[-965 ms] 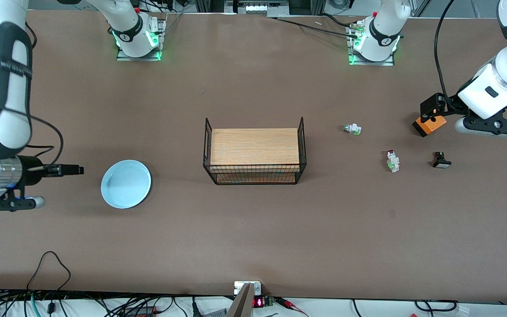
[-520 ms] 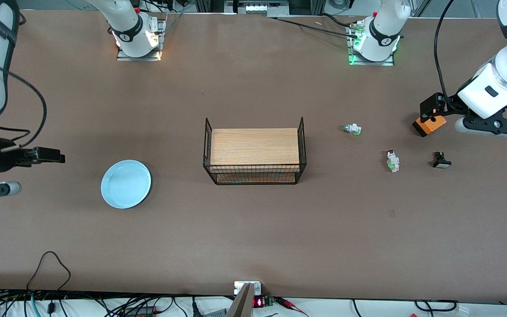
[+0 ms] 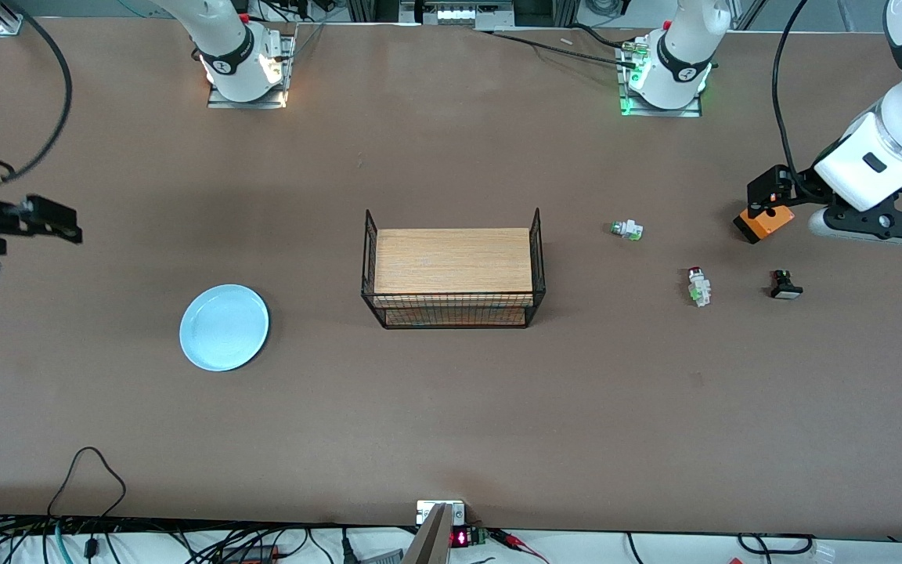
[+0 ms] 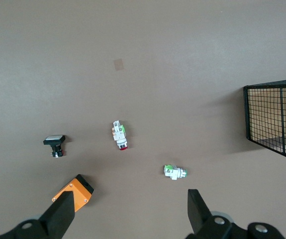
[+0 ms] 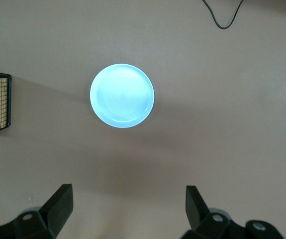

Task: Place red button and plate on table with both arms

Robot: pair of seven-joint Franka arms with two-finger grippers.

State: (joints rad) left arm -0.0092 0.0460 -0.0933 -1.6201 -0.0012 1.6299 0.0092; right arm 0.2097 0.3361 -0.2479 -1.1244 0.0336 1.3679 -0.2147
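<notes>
Looks done: plate (image 3: pixel 224 327) sits flat on the surface (image 3: pixel 451 407) toward the right arm's end, nothing in it. Wire rack (image 3: pixel 452 269) mid-surface, wood top bare. Red button (image 3: pixel 699 285) lies on the surface toward the left arm's end. Right gripper (image 5: pixel 128 209) hangs over bare surface near the plate, jaws apart, holding nothing. Left gripper (image 4: pixel 130 214) is over an orange block (image 3: pixel 764 222), jaws apart, also holding nothing.

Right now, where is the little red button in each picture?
Front view: the red button lies on the table toward the left arm's end, between the wire rack and the black button.
Left wrist view: the red button sits mid-picture, above the open left gripper.
Right wrist view: not in it; the plate and part of the wire rack show.
Shared landmark: the wire rack, in all three views.
</notes>
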